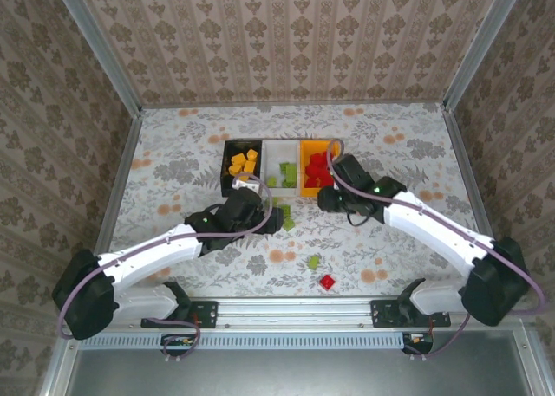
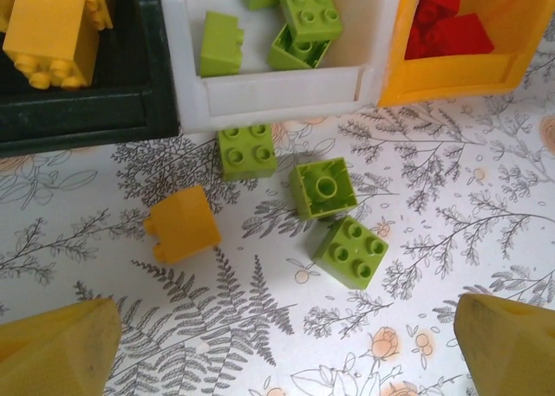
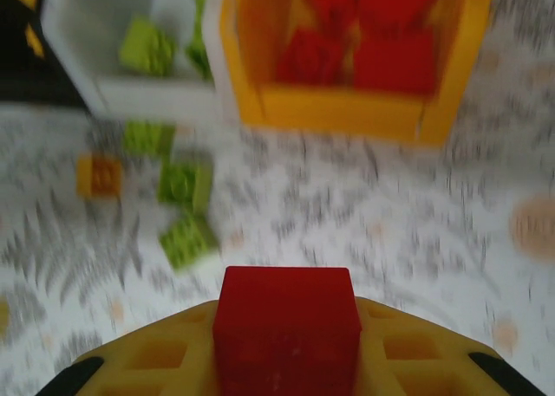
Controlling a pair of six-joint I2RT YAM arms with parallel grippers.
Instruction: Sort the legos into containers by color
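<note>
Glossy plastic legos (image 2: pixel 349 252), smooth white plastic bin (image 2: pixel 269 93), matt floral tabletop (image 2: pixel 468 223)

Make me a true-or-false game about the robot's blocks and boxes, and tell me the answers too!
1. The right gripper is holding a red brick. True.
2. The white bin has red bricks in it. False: it holds green bricks.
3. A loose yellow brick lies on the table in front of the bins. True.
4. The left gripper is squeezing a green brick. False: its fingers are wide apart with nothing between them.
5. The black bin has yellow bricks in it. True.
</note>
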